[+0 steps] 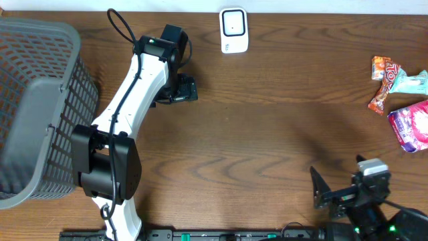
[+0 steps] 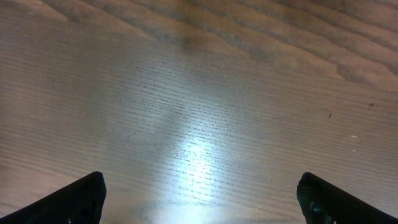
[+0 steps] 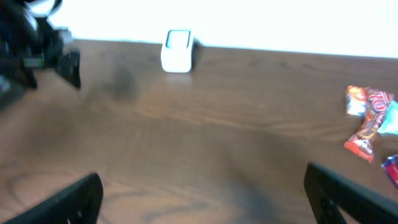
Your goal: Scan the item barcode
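Note:
The white scanner (image 1: 234,30) stands at the table's far edge, also seen in the right wrist view (image 3: 177,50). The items lie at the right edge: a red-orange candy wrapper (image 1: 386,84) (image 3: 367,124), a teal packet (image 1: 411,82) and a pink packet (image 1: 411,126). My left gripper (image 1: 182,88) (image 2: 199,186) hangs open over bare wood left of the scanner, with nothing between its fingers. My right gripper (image 1: 317,189) (image 3: 202,180) is open and empty near the front right edge, well short of the items.
A grey mesh basket (image 1: 33,107) fills the left side of the table. The left arm (image 1: 127,100) stretches from the front left towards the back. The table is dark brown wood (image 1: 267,134).

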`<state>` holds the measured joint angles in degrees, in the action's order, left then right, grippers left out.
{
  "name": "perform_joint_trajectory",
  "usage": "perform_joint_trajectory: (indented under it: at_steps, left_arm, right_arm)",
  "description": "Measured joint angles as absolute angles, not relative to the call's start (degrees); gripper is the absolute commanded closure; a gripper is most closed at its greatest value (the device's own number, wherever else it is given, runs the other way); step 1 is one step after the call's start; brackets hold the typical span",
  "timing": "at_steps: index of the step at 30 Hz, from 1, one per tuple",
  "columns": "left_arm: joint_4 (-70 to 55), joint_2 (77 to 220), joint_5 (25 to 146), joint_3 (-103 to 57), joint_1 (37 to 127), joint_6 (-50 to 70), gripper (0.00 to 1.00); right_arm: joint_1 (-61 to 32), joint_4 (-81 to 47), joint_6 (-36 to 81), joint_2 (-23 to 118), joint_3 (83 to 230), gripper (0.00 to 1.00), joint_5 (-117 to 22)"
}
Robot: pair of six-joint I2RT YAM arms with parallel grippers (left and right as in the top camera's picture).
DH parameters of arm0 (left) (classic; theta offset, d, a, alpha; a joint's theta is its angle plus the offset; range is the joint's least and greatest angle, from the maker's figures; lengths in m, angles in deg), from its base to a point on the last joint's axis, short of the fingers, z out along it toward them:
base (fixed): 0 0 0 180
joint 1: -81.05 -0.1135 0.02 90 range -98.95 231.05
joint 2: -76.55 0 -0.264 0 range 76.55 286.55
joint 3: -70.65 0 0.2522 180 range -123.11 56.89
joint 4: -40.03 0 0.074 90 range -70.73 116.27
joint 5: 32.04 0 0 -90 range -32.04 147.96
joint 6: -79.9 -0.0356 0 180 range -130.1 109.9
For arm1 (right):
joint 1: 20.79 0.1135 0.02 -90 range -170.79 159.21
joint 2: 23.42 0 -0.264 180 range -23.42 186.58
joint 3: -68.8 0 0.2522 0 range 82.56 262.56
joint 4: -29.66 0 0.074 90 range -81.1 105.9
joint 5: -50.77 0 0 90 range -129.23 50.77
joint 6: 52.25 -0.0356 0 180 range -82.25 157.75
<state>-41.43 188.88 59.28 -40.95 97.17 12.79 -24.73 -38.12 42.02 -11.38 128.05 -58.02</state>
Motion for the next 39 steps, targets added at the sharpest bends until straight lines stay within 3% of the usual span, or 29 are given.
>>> perform_joint_trajectory:
  at_steps: [10,28,39]
  left_arm:
    - [-41.5,188.9,59.3,-41.0,97.2,12.8,0.02]
    - [-41.4,188.9,59.3,-41.0,97.2,12.8,0.02]
    - [-41.4,188.9,59.3,-41.0,97.2,12.8,0.02]
  right_arm:
    - [-24.7,-18.2,43.9,-22.2,107.9,0.01,-63.3]
    - [-24.7,10.4,44.3,-22.7,90.3,0.01,-64.5]
    - [-24.7,18.3,44.3,-22.7,83.4,0.01,-64.3]
